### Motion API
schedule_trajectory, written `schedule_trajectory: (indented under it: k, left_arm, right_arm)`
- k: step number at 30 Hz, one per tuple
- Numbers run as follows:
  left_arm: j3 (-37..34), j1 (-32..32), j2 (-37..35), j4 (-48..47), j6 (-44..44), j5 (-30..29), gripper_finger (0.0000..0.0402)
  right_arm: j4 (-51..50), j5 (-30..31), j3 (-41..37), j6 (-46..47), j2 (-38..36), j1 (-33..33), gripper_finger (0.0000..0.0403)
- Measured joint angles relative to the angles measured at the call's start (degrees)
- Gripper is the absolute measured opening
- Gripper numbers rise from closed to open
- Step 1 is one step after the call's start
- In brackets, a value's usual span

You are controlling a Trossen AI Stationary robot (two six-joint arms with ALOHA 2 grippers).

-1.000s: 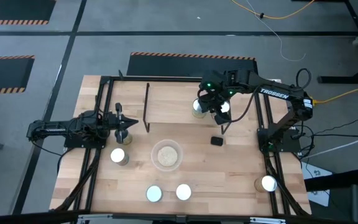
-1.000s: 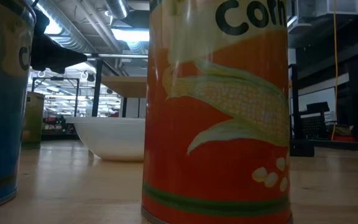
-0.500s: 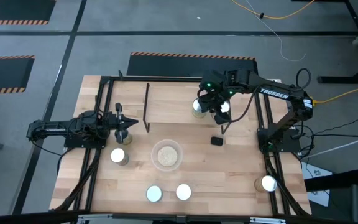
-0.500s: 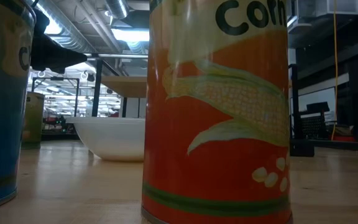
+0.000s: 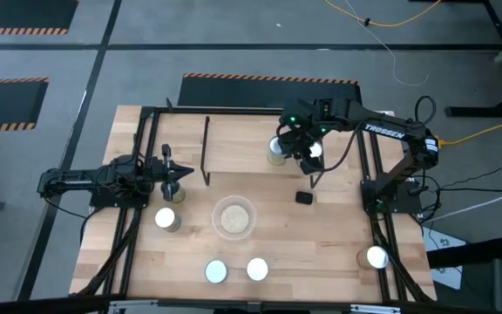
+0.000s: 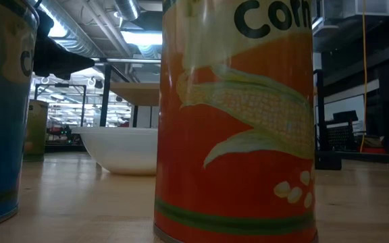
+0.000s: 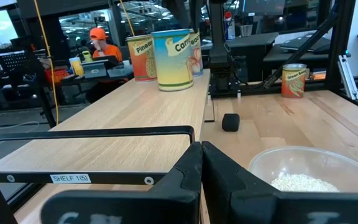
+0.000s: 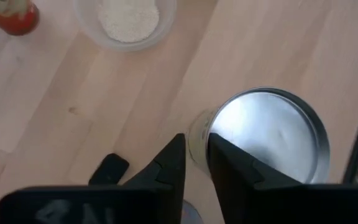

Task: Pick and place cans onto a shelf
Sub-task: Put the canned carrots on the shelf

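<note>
The shelf [image 5: 242, 144], a light board in a black rod frame, stands across the table's far half. Three cans [image 5: 276, 154] [image 5: 315, 150] stand at its right end, and in the left wrist view they show their labels [image 7: 174, 51]. My right gripper [image 5: 297, 150] hangs between them and slants down. Its fingers are a narrow gap apart [image 8: 196, 149] at the rim of a silver-topped can [image 8: 269, 134]. Several more cans stand on the table [image 5: 166, 218] [image 5: 376, 257]. My left gripper [image 7: 201, 155] is shut and rests level at the shelf's left end. My right gripper comes from above, slanting down, with its fingertips [image 8: 219, 146] at the edge of the can's top [image 8: 225, 121]. The can's yellowish side [image 8: 197, 138] shows through the gap. The can stands upright. I cannot tell whether the fingers touch it.
A clear bowl [image 5: 234, 218] with beige contents sits mid-table and a small black block [image 5: 303, 198] lies right of it. Two cans [image 5: 216, 272] [image 5: 257, 269] stand by the near edge. In the low view an orange corn can [image 6: 235, 121] fills the frame.
</note>
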Motion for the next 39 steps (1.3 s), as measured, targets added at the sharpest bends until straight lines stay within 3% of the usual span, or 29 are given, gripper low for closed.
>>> schedule_trajectory:
  k: [13, 24, 39]
  left_arm:
    - [0.0, 0.0, 0.0, 0.0, 0.0, 0.0, 0.0]
    - [0.0, 0.0, 0.0, 0.0, 0.0, 0.0, 0.0]
    - [0.0, 0.0, 0.0, 0.0, 0.0, 0.0, 0.0]
  right_arm:
    - [0.9, 7.9, 0.0, 0.0, 0.0, 0.0, 0.008]
    - [1.9, 20.1, 0.0, 0.0, 0.0, -0.2, 0.008]
    - [4.0, 20.2, 0.0, 0.0, 0.0, -6.0, 0.008]
